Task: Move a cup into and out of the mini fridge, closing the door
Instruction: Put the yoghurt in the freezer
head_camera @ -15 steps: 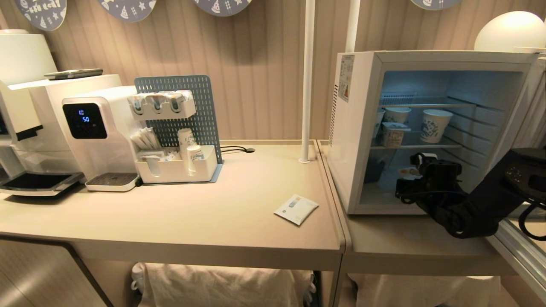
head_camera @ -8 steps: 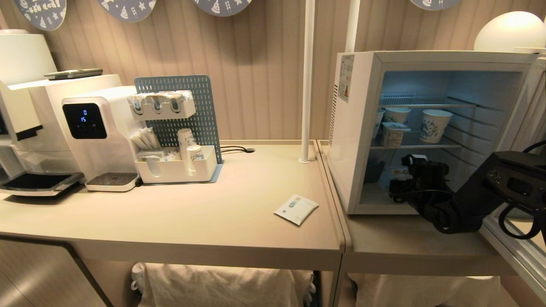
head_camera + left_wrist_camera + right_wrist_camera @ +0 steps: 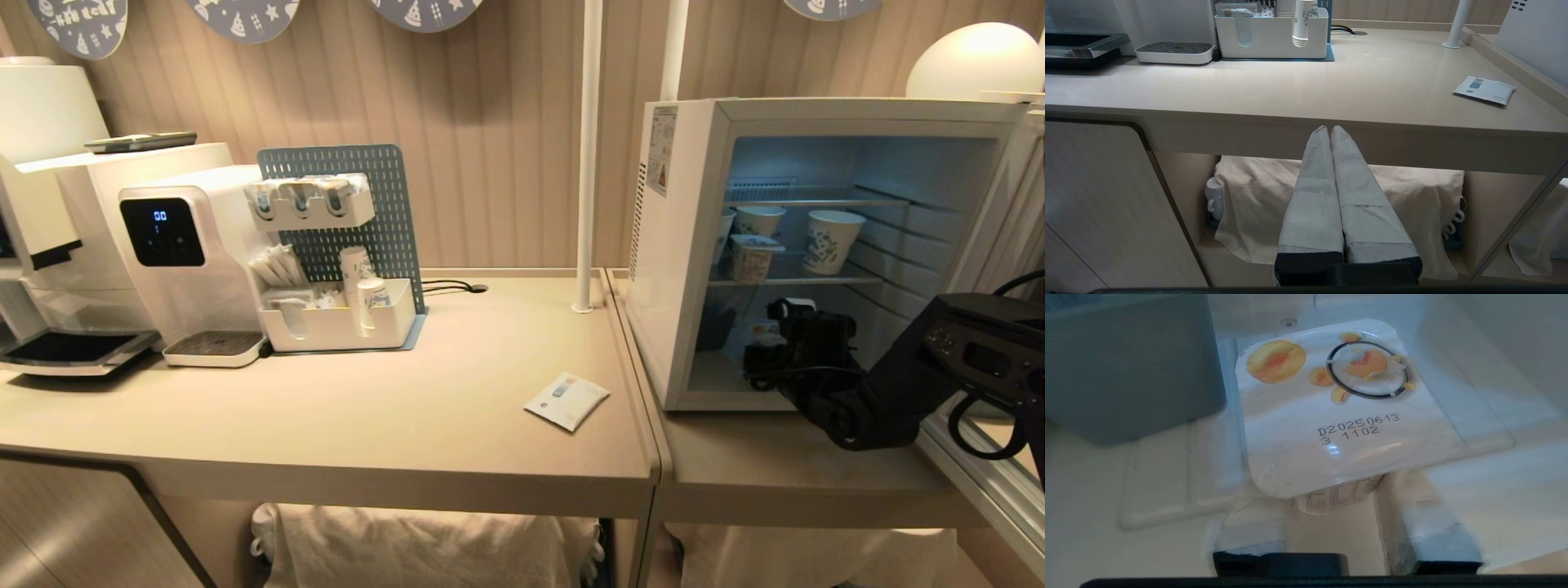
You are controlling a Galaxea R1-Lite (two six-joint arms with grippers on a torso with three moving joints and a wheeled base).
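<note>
The mini fridge stands on the right counter, and its door is swung wide open to the right. My right gripper reaches into the bottom compartment under the wire shelf. It is open at the cup, a small white cup whose foil lid shows peach pictures and a printed date code. Its fingers flank the cup's body beneath the lid, just over the fridge floor. In the head view only a sliver of the cup's lid shows past the wrist. My left gripper hangs shut in front of the counter's front edge.
Paper cups and a small lidded cup stand on the shelf above. A grey-blue container sits on the fridge floor beside the peach cup. A white post, a leaflet and a cup organiser are on the left counter.
My right arm has barely moved in the fridge's bottom compartment. The left arm has not moved.
</note>
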